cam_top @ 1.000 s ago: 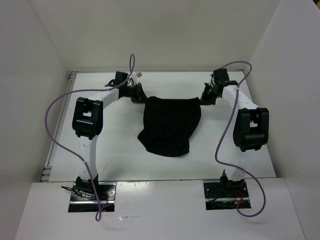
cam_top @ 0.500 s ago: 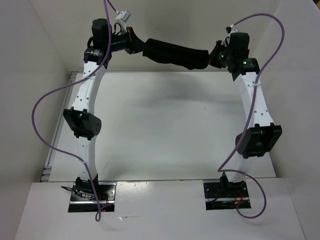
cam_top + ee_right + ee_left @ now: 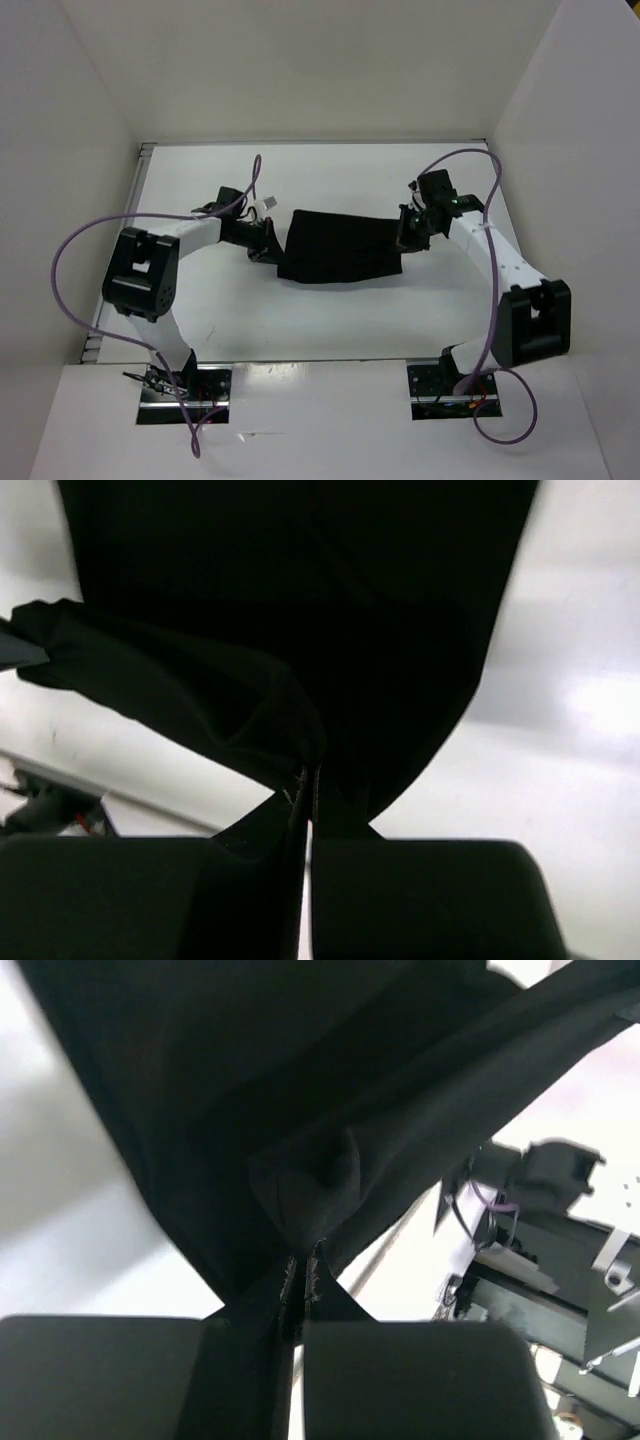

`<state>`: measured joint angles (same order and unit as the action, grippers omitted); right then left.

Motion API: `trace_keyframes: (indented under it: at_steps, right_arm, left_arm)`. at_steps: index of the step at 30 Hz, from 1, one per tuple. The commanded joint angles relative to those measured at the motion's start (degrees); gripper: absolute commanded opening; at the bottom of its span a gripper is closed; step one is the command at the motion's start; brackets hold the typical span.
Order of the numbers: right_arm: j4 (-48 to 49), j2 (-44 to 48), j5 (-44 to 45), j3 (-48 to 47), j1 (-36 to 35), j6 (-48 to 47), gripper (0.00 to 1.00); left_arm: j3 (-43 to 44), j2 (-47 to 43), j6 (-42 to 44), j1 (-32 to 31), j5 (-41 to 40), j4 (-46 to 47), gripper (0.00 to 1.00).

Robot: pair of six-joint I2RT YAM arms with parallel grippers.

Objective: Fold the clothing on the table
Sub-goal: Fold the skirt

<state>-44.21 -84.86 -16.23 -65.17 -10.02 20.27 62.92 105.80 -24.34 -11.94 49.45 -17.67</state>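
overhead: clothing (image 3: 340, 247) spread as dark band over middle of table (image 3: 330, 320), left gripper (image 3: 270, 240) pinching its left edge, right gripper (image 3: 405, 232) pinching its right edge
left wrist: jaws clenched on bunched clothing, rest spreading ahead
right wrist: jaws clenched on clothing corner, rest draped above white table

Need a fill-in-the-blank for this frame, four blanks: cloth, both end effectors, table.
1. The clothing is ___ in colour.
2. The left end effector is ___ on the clothing's edge.
3. The right end effector, at the opposite edge, grips the ___.
4. The table surface is ___.
Missing words: black; shut; clothing; white.
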Motion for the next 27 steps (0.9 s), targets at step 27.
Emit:
trace_keyframes:
  at_steps: [27]
  right_arm:
    - [-2.47, -4.26, 13.24, -2.68, -0.96, 6.89, 0.0]
  left_arm:
    - [15.66, 6.35, 1.13, -3.26, -10.78, 5.54, 0.01]
